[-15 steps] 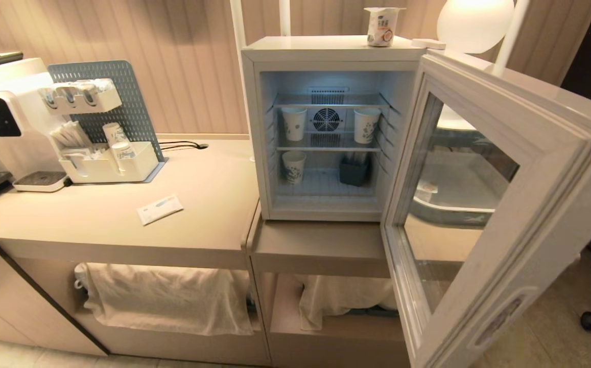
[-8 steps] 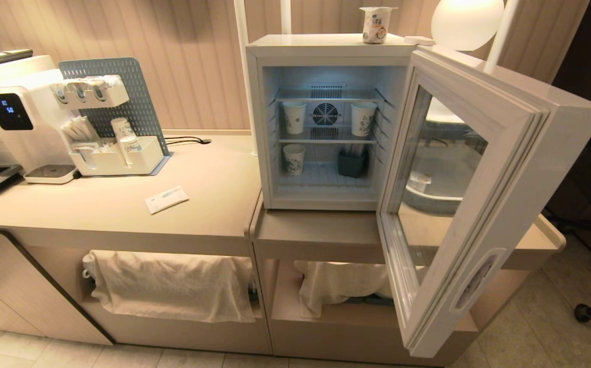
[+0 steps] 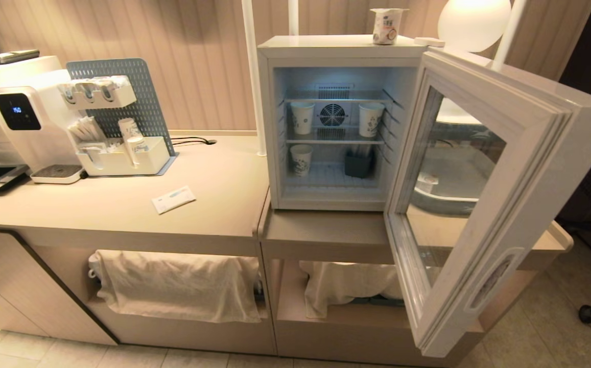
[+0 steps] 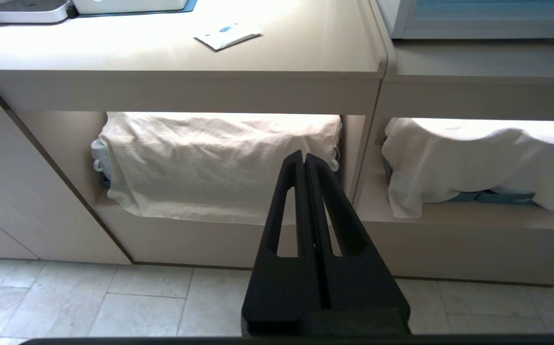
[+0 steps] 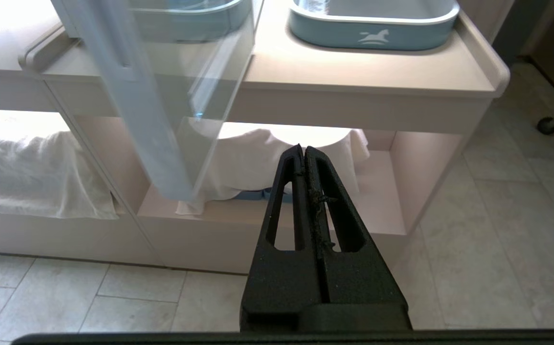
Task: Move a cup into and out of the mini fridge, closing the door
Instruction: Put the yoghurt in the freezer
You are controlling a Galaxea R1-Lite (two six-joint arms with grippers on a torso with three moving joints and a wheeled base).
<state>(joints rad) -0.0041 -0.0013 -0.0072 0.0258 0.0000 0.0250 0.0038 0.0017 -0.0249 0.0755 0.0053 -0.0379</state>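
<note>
Head view has shifted as the robot repositions; nothing on the counter moved, so the task is not begun. The cup (image 3: pixel 386 25) stands on the mini fridge (image 3: pixel 336 47), door (image 3: pixel 484 204) wide open. Left gripper (image 4: pixel 304 160) and right gripper (image 5: pixel 303 152) hang low, pressed together, empty, well apart from it.

Mini fridge (image 3: pixel 331 51) sits on the lower tabletop (image 3: pixel 326 232), right of the main tabletop (image 3: pixel 121 214). Door (image 3: pixel 484 204) stands swung open to the right. Cup (image 3: pixel 386 25) on the fridge roof, toward the right front. Inside: two paper cups (image 3: pixel 302 117) on the upper shelf, either side of the rear fan (image 3: pixel 332 114); a third on the lower shelf, left, with a small bin (image 3: pixel 358 164) to its right. Sachet (image 3: pixel 173 199) lies on the main tabletop, in front of the organiser (image 3: pixel 121 158). Tray (image 5: pixel 372 28) lies behind the door.
</note>
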